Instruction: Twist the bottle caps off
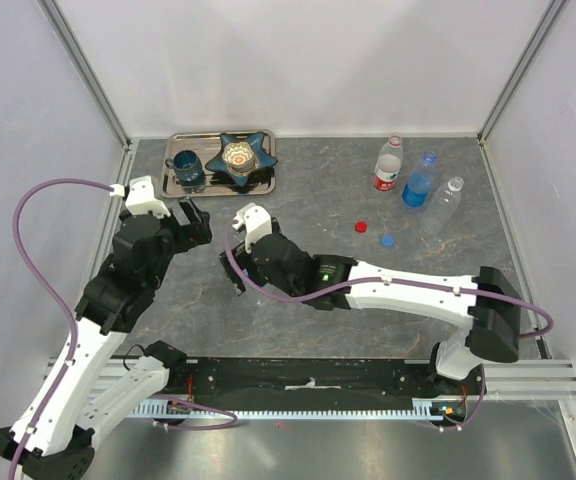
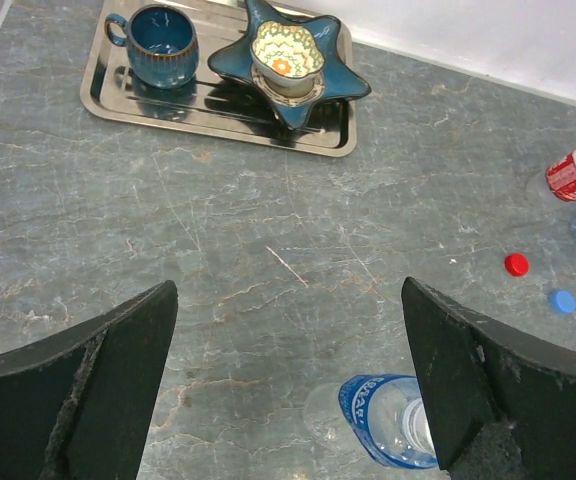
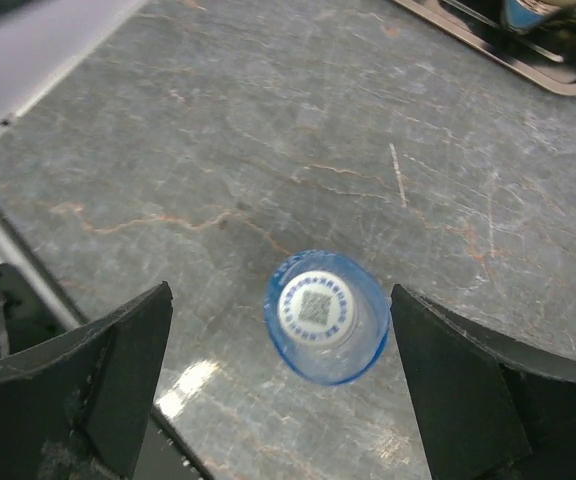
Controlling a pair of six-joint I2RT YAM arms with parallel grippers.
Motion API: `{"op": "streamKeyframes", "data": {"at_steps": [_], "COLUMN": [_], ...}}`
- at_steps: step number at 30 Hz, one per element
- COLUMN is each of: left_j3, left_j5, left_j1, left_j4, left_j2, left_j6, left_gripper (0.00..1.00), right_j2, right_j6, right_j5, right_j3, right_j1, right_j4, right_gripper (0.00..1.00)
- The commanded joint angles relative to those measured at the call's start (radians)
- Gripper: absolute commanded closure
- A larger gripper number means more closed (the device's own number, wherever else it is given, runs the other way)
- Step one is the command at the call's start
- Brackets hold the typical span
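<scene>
A blue-labelled bottle stands upright on the table, its white cap screwed on. My right gripper is open just above it, one finger on each side, touching nothing. My left gripper is open and empty beside the same bottle, which its right finger partly hides. In the top view my right gripper hides this bottle. At the back right stand a red-labelled bottle, a blue bottle and a plain bottle. A red cap and a blue cap lie loose on the table.
A metal tray at the back left holds a dark blue mug and a blue star-shaped dish. White walls with metal posts close in the grey marbled table. My left gripper is near the tray's front edge.
</scene>
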Motion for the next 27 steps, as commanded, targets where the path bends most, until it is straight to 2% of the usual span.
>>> {"op": "streamKeyframes", "data": {"at_steps": [1, 7, 10, 14, 19, 22, 25, 26, 27], "left_j3": [-0.009, -0.02, -0.029, -0.038, -0.04, -0.043, -0.046, -0.046, -0.046], "left_j5": [0.034, 0.049, 0.055, 0.074, 0.081, 0.083, 0.084, 0.086, 0.087], "left_j1": [0.005, 0.005, 0.005, 0.005, 0.005, 0.004, 0.005, 0.005, 0.005], "left_j4": [0.007, 0.003, 0.006, 0.02, 0.029, 0.037, 0.046, 0.053, 0.061], "left_j2": [-0.035, -0.053, -0.052, -0.044, -0.04, -0.035, -0.031, -0.029, -0.027], "left_j6": [-0.04, -0.043, -0.052, -0.064, -0.067, -0.066, -0.063, -0.055, -0.049], "left_gripper": [0.0, 0.0, 0.01, 0.01, 0.01, 0.02, 0.02, 0.02, 0.02], "right_j2": [0.06, 0.084, 0.089, 0.086, 0.074, 0.049, 0.0, -0.018, -0.059], "right_j6": [0.004, 0.032, 0.035, 0.043, 0.06, 0.067, 0.067, 0.061, 0.054], "right_j5": [0.132, 0.189, 0.196, 0.196, 0.185, 0.187, 0.219, 0.236, 0.256], "right_j3": [0.064, 0.063, 0.054, 0.037, 0.009, -0.009, -0.017, -0.014, -0.014], "right_j1": [-0.001, 0.001, 0.001, 0.001, 0.001, 0.001, 0.001, 0.001, -0.001], "right_j4": [0.005, -0.006, -0.006, -0.006, -0.004, -0.003, -0.018, -0.027, -0.045], "right_gripper": [0.04, 0.14, 0.22, 0.4, 0.5, 0.6, 0.78, 0.88, 0.93]}}
